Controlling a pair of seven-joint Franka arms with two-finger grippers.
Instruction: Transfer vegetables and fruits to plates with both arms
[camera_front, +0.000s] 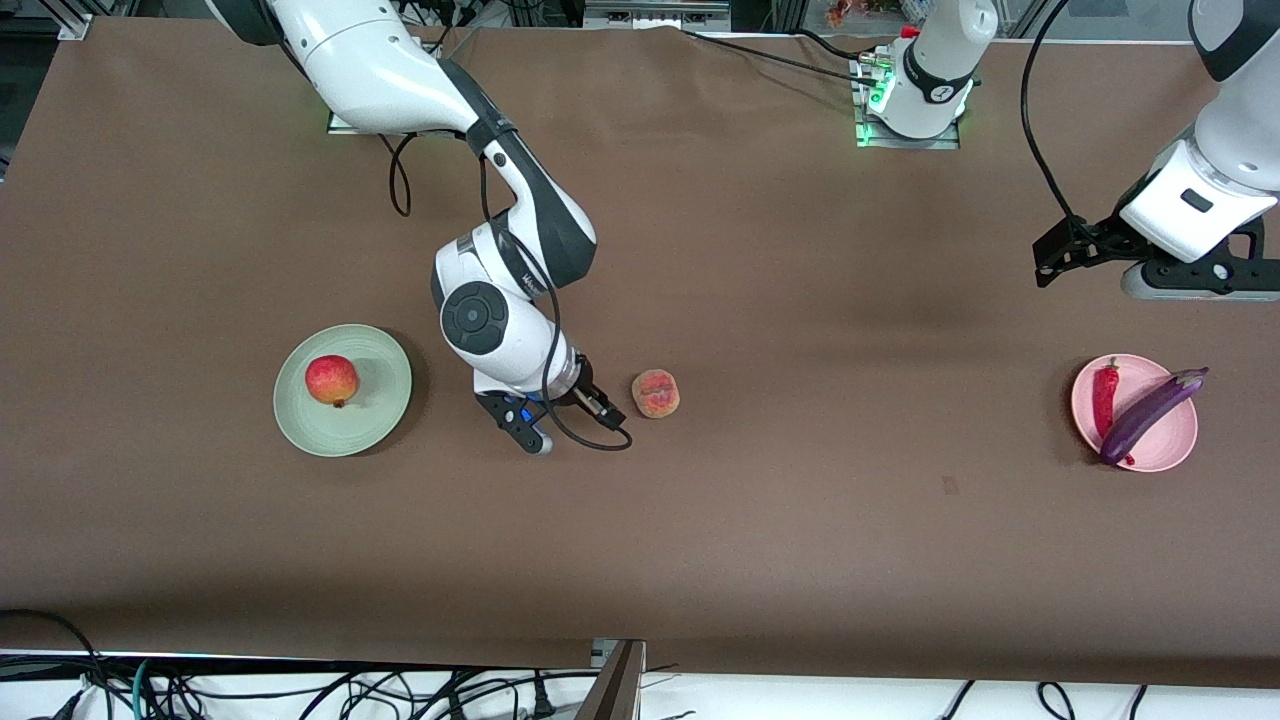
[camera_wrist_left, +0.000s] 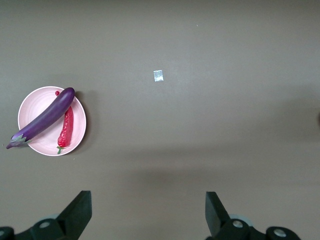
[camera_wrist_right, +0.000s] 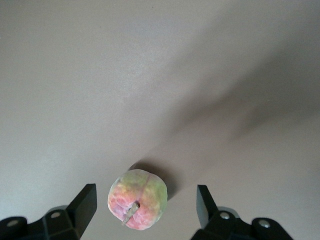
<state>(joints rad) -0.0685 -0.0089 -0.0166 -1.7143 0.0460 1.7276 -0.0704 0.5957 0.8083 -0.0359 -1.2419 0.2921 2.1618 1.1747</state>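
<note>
The right tool (camera_wrist_right: 142, 210) gapes above the peach (camera_wrist_right: 137, 199) (stem visible only here); left tool (camera_wrist_left: 148, 212) waits open.

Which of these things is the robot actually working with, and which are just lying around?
Part of the job:
round red-orange fruit on pale green plate
pale yellow-pink peach, on the table
long purple eggplant and red chili pepper on pink plate

Just lying about:
small pale scrap on the brown table

So the right arm is stretched way out over the middle of the table, wrist bent down, right gripper (camera_wrist_right: 142, 207) low with fingers spread wide. The left arm just waits, left gripper (camera_wrist_left: 148, 212) up high, fingers fully apart.
</note>
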